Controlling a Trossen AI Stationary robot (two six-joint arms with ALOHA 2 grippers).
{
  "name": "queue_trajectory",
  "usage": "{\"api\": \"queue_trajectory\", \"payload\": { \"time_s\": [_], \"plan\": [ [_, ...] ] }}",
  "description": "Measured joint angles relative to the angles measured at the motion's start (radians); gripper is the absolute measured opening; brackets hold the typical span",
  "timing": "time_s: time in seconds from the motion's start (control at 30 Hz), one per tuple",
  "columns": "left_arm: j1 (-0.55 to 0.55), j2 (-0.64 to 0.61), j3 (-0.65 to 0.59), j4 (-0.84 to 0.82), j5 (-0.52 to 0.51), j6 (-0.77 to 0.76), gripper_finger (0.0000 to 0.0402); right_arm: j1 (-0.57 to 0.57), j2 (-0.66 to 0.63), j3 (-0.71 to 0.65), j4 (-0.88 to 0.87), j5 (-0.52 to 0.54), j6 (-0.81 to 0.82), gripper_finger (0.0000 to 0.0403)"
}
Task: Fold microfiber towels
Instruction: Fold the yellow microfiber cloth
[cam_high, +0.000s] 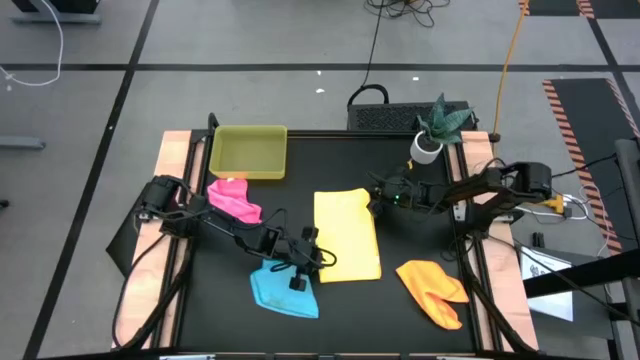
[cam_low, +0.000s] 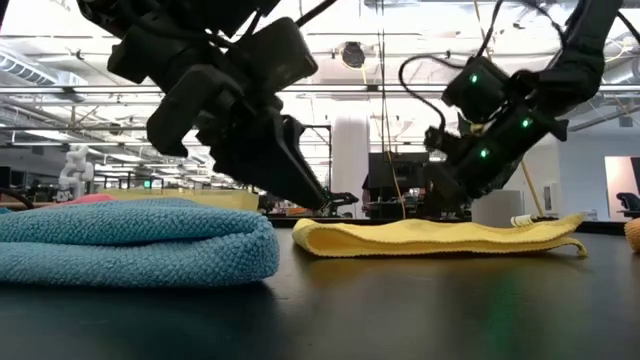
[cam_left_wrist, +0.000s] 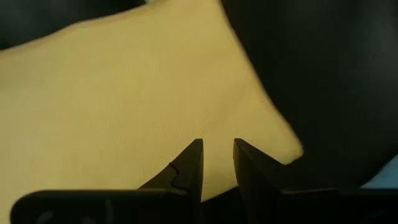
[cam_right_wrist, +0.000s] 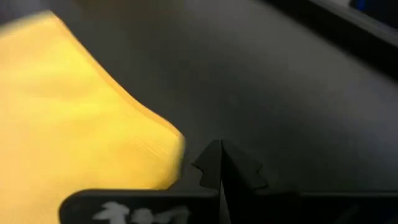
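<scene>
Nearest the front edge of the table (cam_high: 200, 330), the sky blue towel (cam_high: 283, 288) lies bunched up, just left of the yellow towel (cam_high: 347, 234). The orange towel (cam_high: 434, 289) lies crumpled to the right of the yellow towel, a little apart from it. Neither of these two looks neatly folded yet. The yellow towel sits in the middle of the table, flat and long, and from the low view it looks like two layers, so it seems to be folded once. The left gripper (cam_high: 316, 256) is at the near left corner of the yellow towel, with its fingers only a little way apart, and the towel shows between them in its own wrist view. The right gripper (cam_high: 376, 197) is at the far right corner of the yellow towel, with its fingers pressed tight together; in its wrist view the tips sit just beside the cloth edge and do not seem to hold it. Farther back, to the left of the yellow towel, the pink towel (cam_high: 234, 199) lies in a heap. Just behind it is the yellow-green tray (cam_high: 248, 152), which looks bare. So most of the folding is still left to do.
</scene>
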Motion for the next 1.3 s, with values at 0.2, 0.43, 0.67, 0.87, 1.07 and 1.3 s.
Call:
{"api": "queue_trajectory", "payload": {
  "time_s": [0.2, 0.43, 0.67, 0.87, 1.07, 1.3],
  "plan": [
    [0.014, 0.0, 0.0, -0.005, 0.14, 0.007, 0.0092, 0.098, -0.059, 0.0, 0.041, -0.01, -0.027, 0.0001],
    [0.014, 0.057, -0.001, 0.045, 0.262, 0.049, 0.0092, 0.109, 0.015, 0.001, 0.201, -0.186, -0.029, 0.0],
    [0.041, 0.085, 0.001, 0.022, 0.263, 0.002, 0.0092, 0.001, 0.137, 0.001, 0.212, -0.179, 0.036, 0.0],
    [0.043, 0.083, 0.003, -0.018, 0.282, -0.017, 0.0092, -0.051, 0.205, 0.003, 0.207, -0.155, 0.06, 0.0],
    [0.041, 0.07, 0.003, -0.038, 0.283, -0.033, 0.0092, -0.039, 0.192, 0.003, 0.185, -0.149, 0.036, 0.0],
    [0.023, 0.04, 0.0, -0.046, 0.273, -0.033, 0.0092, 0.005, 0.021, -0.001, 0.105, -0.107, -0.006, 0.0]
  ]
}}
